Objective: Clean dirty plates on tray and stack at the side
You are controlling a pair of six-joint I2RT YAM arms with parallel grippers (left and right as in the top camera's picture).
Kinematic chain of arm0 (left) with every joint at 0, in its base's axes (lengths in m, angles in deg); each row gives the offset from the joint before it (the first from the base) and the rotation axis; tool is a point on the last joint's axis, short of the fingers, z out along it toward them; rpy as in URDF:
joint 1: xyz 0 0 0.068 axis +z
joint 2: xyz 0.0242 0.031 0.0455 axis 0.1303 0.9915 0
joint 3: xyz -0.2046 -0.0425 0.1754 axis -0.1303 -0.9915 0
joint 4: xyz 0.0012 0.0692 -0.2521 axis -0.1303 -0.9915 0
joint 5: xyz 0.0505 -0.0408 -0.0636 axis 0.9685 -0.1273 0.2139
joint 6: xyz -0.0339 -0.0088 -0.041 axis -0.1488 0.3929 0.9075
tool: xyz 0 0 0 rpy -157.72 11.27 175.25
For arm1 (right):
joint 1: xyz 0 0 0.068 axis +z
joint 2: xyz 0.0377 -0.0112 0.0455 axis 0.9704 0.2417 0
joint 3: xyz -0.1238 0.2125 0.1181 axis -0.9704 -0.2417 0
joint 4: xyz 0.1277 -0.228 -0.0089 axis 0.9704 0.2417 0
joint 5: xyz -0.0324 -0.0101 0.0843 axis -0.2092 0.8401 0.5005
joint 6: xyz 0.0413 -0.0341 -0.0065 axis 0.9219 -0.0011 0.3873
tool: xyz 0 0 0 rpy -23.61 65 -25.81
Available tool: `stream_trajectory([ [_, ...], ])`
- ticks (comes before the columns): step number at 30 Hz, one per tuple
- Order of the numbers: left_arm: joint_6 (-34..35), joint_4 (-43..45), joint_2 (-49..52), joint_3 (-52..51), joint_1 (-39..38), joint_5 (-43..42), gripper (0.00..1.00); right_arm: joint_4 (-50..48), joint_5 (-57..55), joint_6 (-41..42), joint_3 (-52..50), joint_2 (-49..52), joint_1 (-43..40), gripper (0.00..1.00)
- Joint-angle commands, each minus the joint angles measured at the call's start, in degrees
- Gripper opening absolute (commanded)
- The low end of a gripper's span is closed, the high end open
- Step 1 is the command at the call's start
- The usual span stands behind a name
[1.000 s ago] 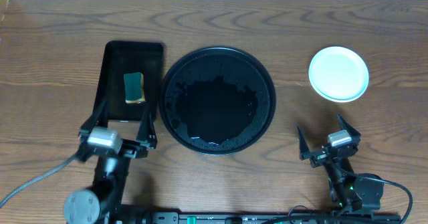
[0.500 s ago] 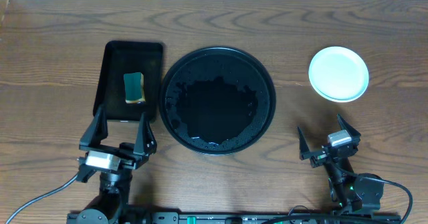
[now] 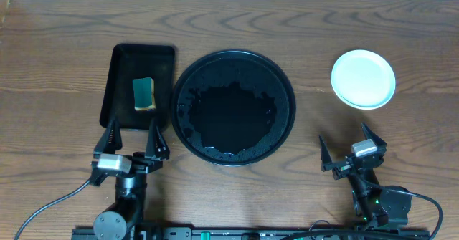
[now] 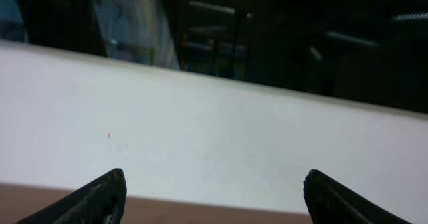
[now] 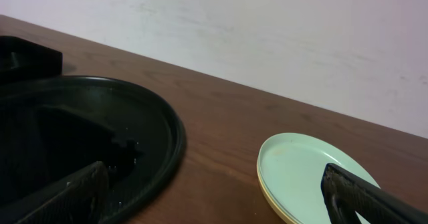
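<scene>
My left gripper [image 3: 133,134] hung with its jaws spread wide and nothing between them. It was near the near edge of the brown wooden table [image 3: 57,68], just in front of the small rectangular black tray [image 3: 118,75], which held a green-and-yellow sponge [image 3: 144,94]. My right gripper [image 3: 344,136] was equally wide and empty, toward the near right corner.

The large round glossy black tray [image 3: 233,53] lay mid-table, wet-looking and bare of plates. The small round plastic plates [image 3: 363,78] sat stacked toward the far right edge, pale mint-blue on top with a pale yellow rim beneath. I could not count them.

I judged the work finished. Doing this step well meant resting both arms low with jaws apart, well clear of the stack and the tray rim.
</scene>
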Motion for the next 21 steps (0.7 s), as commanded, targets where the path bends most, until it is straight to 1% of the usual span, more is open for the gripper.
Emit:
stream_trajectory([
  [1, 0.3, -3.0, -0.5, -1.3, 0.0, 0.8, 0.84, 0.2, 0.2, 0.6, -0.1, -0.5, -0.8, 0.99],
  [4, 0.3, -7.8, -0.5, -1.3, 0.0, 0.8, 0.85, 0.2, 0.2, 0.6, -0.1, -0.5, -0.8, 0.99],
  [11, 0.1, -26.3, -0.5, -1.3, 0.0, 1.2, 0.84, 0.2, 0.2, 0.6, -0.1, -0.5, -0.8, 0.99],
  [13, 0.1, -30.0, -0.5, -1.3, 0.0, 1.2, 0.85, 0.2, 0.2, 0.6, -0.1, -0.5, -0.8, 0.99],
  [21, 0.1, -29.5, -0.5, -1.3, 0.0, 0.8, 0.84, 0.2, 0.2, 0.6, -0.1, -0.5, -0.8, 0.99],
])
